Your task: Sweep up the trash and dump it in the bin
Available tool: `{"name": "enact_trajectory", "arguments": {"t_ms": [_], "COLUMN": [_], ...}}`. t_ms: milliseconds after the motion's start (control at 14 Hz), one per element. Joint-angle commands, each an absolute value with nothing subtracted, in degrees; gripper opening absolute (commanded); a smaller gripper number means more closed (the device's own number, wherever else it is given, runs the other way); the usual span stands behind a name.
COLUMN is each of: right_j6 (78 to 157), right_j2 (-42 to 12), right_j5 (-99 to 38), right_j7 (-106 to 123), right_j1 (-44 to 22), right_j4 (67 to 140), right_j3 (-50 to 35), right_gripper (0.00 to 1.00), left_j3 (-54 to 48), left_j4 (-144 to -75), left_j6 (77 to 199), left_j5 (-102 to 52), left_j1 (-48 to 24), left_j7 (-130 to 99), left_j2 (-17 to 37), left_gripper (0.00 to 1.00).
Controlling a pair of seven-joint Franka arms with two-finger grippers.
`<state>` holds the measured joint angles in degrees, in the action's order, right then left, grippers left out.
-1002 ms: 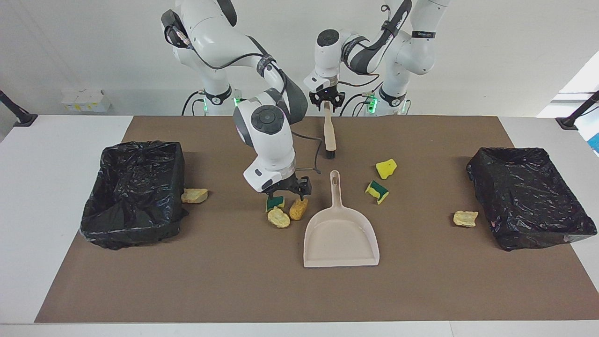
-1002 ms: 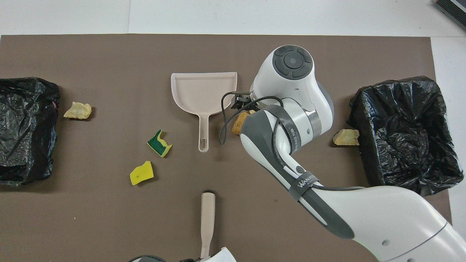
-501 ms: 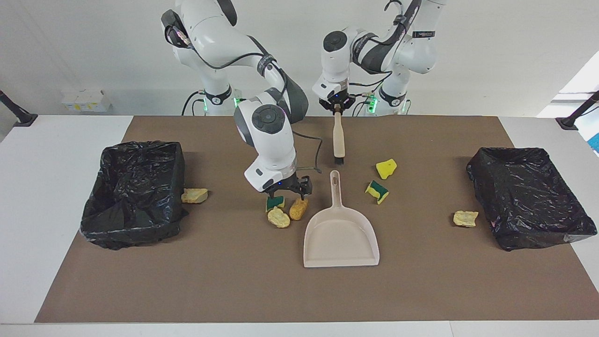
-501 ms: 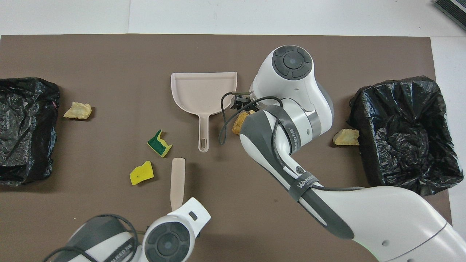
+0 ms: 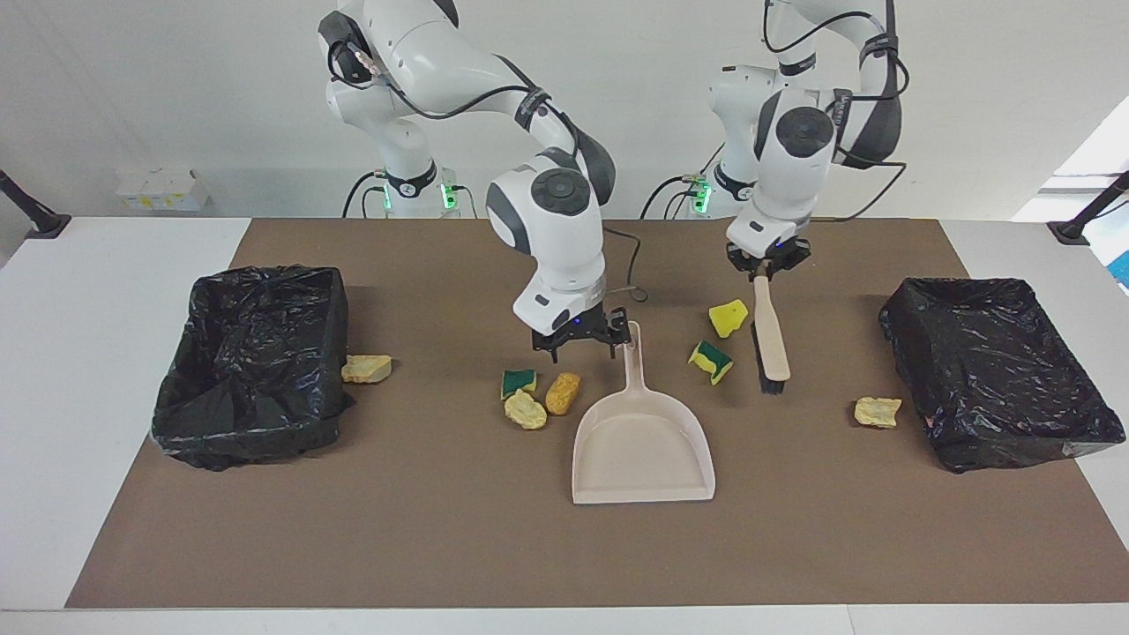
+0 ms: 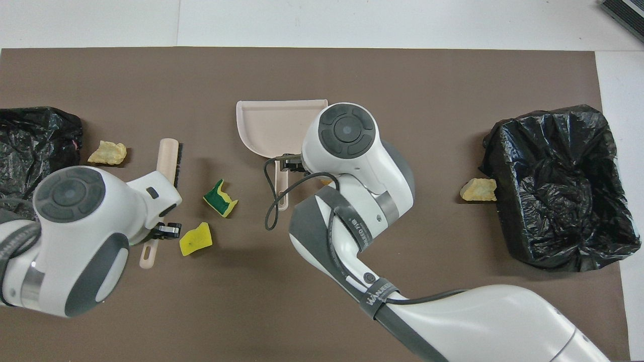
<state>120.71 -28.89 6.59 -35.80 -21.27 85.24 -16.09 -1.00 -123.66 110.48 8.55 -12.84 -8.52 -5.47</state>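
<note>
Brown-matted table [image 5: 123, 291]: dustpan [image 5: 642, 445], trash [image 5: 527, 410], bins [image 5: 251, 366]

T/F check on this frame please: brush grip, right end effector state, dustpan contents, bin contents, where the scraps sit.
1. The left end effector holds the brush by its handle. True.
2. The right end effector is shut on the dustpan handle. False: it is open, above the handle.
3. The dustpan already holds two scraps. False: its pan is bare.
4. Three scraps lie clustered beside the dustpan, toward the right arm's end. True.
5. A pale scrap lies inside a black-lined bin. False: it lies on the mat beside the bin.
</note>
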Motion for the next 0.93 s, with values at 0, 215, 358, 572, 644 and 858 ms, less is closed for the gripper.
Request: {"name": "enact_trajectory", "arguments": {"t_ms": [0,215,358,572,644,858], "right_j6": [123.6,126.1,126.3,126.4,126.4,126.4], "right_j2": [-28.6,-31.2,-33.2,-33.3,-33.3,-33.3], "right_j5": [9.3,17.6,17.9,18.5,18.5,18.6], "right_j7": [-40.1,-48.9,-48.8,-46.8,-46.8,-46.6], "right_j1": [-24.6,-26.4,-27.2,-26.9,-26.8,-26.6], "right_j4": [87.1,87.0,87.2,87.6,87.6,86.9], "right_j3": [-15.6,-16.2,-16.1,-16.2,-16.2,-16.2], "right_gripper": [1.0,1.0,1.0,0.88,0.72,0.63], "left_j3": [-1.9,-1.9,-1.9,-1.9,-1.9,-2.0], "left_j4": [-113.1,-111.5,-111.1,-111.4,-111.8,-115.1], "left_j6": [109.2,112.5,116.5,117.8,117.9,116.4], "left_j5": [10.2,16.1,20.8,25.3,25.3,25.3], "left_j1": [-6.4,-2.3,1.2,3.8,4.4,5.0], "left_j7": [-3.8,-1.8,-1.8,-2.0,-2.0,-1.3], "left_j2": [2.2,6.0,7.7,10.3,10.5,9.1], "left_gripper": [0.0,0.0,0.0,0.0,0.0,0.0]}}
